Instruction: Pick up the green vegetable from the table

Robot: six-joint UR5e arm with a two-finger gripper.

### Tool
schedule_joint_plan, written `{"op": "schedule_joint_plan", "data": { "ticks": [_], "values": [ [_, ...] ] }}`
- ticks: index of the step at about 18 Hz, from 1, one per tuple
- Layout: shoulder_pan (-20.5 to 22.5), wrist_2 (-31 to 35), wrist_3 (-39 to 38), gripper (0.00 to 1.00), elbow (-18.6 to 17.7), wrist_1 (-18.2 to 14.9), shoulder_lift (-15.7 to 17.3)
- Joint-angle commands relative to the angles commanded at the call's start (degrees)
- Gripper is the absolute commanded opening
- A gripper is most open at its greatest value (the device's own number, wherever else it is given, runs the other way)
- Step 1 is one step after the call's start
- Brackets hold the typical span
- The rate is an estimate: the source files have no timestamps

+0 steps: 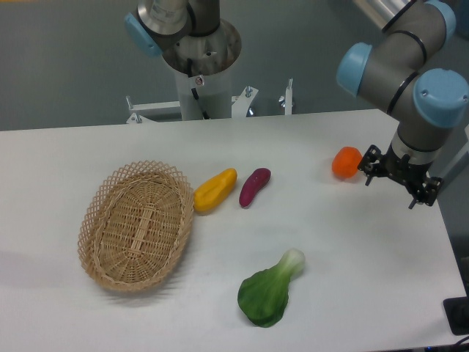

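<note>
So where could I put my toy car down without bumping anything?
The widest bare patch is the back of the table, behind the wicker basket. Another lies between the green vegetable and the gripper. It is crowded where the yellow pepper and purple eggplant lie beside the basket.

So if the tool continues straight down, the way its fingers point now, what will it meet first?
Most likely the bare white table. The tool hangs open near the right edge, beside the orange vegetable, with nothing visible under it. Depth is hard to judge from this one view.
</note>
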Motion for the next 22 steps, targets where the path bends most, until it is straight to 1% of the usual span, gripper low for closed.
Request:
{"op": "schedule_joint_plan", "data": {
  "ticks": [5, 6, 10, 16, 20, 22],
  "values": [
    [-4.66, -0.62, -9.31, 1.00, 0.09, 0.79, -1.67],
    [-5.63, -0.62, -10.02, 1.00, 0.09, 0.97, -2.19],
    [-8.62, -0.70, -11.16, 1.00, 0.09, 3.77, -4.48],
    [-12.48, -0.62, -12.40, 1.00, -0.70, 4.57, -6.68],
    [-13.54, -0.70, -12.40, 1.00, -2.72, 8.43, -7.38],
    [-13.63, -0.70, -12.49, 1.00, -3.77, 9.66, -7.82]
  ]
}}
